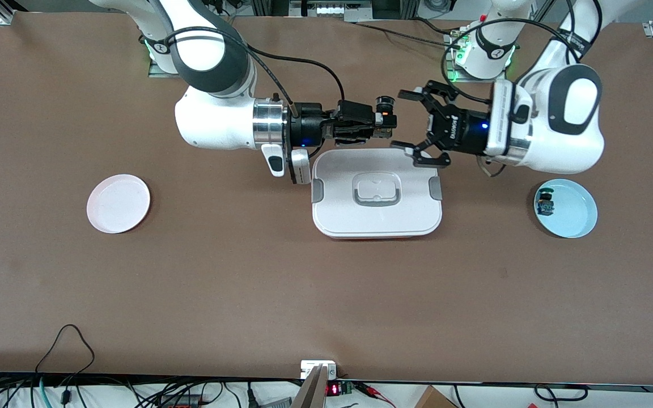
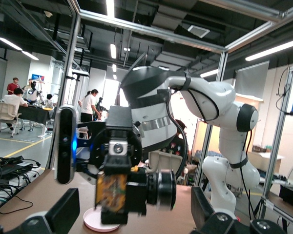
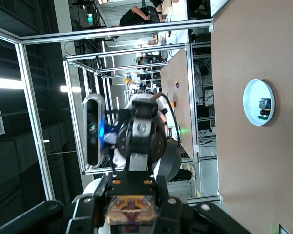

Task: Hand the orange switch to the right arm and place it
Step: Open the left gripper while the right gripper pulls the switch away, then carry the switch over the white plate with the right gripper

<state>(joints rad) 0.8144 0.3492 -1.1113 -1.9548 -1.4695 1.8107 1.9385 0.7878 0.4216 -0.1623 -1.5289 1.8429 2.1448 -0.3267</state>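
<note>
My right gripper (image 1: 384,120), slim and black, is shut on the orange switch (image 1: 384,111), a small black push-button part with an orange block. It holds the switch in the air over the table beside the white box's rim. In the right wrist view the switch (image 3: 132,210) sits between the fingers (image 3: 172,207). My left gripper (image 1: 408,120), a black claw, is open and faces the switch from the left arm's end, with a small gap between them. In the left wrist view the switch (image 2: 129,192) hangs between the spread left fingers (image 2: 63,214) without touching them.
A white lidded box (image 1: 326,218) lies mid-table below both grippers. A pink plate (image 1: 118,203) lies toward the right arm's end. A light blue plate (image 1: 573,218) toward the left arm's end holds a blue and green switch (image 1: 545,203).
</note>
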